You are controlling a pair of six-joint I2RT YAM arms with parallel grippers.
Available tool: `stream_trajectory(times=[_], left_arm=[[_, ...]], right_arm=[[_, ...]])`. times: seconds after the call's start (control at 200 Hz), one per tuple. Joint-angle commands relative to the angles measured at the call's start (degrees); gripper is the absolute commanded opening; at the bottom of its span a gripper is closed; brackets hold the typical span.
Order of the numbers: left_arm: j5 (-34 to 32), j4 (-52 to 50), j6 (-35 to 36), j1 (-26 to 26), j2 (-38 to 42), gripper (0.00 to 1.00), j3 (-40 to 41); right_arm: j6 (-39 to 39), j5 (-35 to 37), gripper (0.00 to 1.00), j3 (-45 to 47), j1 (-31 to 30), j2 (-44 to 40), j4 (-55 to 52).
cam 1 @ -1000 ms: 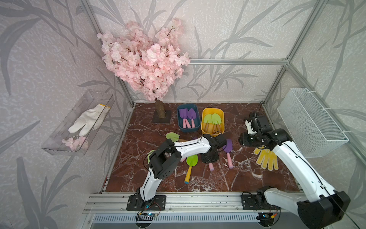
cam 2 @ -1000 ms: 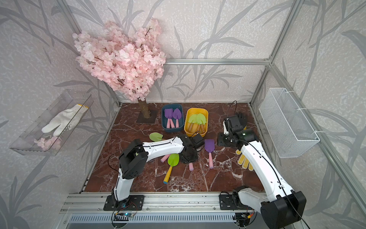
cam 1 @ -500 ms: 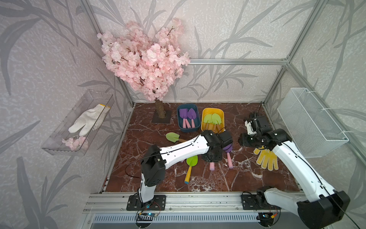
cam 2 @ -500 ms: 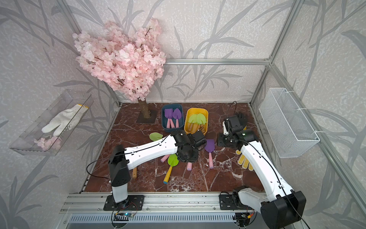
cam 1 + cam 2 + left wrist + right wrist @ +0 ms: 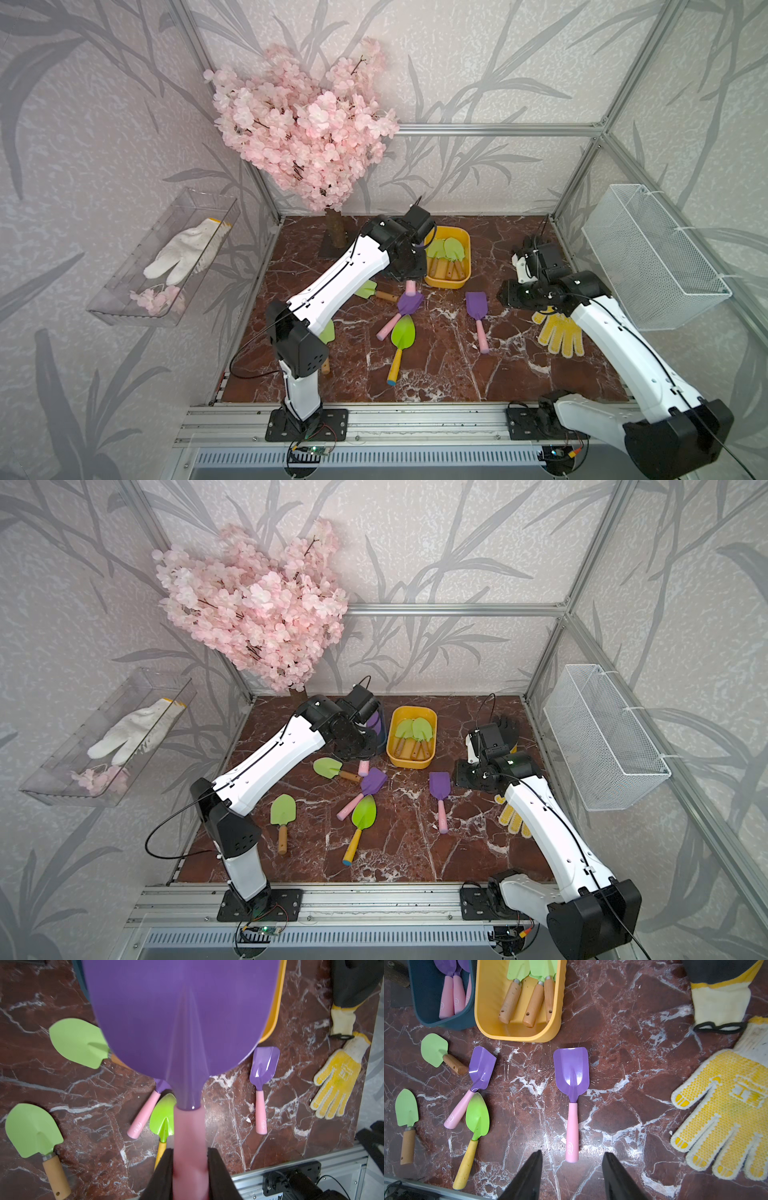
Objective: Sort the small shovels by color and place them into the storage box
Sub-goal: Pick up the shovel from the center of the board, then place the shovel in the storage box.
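Beside the yellow bin [image 5: 445,283] — left gripper [image 5: 190,1154] clamps purple shovel [image 5: 176,1012].

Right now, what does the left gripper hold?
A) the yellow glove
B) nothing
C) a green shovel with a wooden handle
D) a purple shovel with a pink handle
D: in the left wrist view the left gripper is shut on the pink handle of a purple shovel.

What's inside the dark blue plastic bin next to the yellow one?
Purple shovels with pink handles, at least three. The right wrist view crops the dark blue bin, and the left arm mostly covers it in both top views.
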State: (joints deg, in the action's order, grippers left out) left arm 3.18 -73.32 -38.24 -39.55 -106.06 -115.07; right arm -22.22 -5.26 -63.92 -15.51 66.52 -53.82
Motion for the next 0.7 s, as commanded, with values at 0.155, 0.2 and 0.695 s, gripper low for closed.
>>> stream_trajectory(times=[0.155, 0.2, 0.695], left_arm=[[7.71, 2.33, 8.90, 7.51, -10.99, 0.13, -11.14], [7.67, 0.98, 9.55, 8.29, -13.63, 0.13, -14.71], [5.56, 2.24, 6.88, 15.09, -33.61, 0.12, -34.13]], right_arm=[[-0.46, -2.54, 0.51, 1.62, 0.17, -1.22, 1.00], [-0.55, -2.72, 0.51, 1.86, 0.17, -1.39, 1.09], [-0.72, -3.97, 0.51, 2.91, 0.17, -2.45, 0.58]])
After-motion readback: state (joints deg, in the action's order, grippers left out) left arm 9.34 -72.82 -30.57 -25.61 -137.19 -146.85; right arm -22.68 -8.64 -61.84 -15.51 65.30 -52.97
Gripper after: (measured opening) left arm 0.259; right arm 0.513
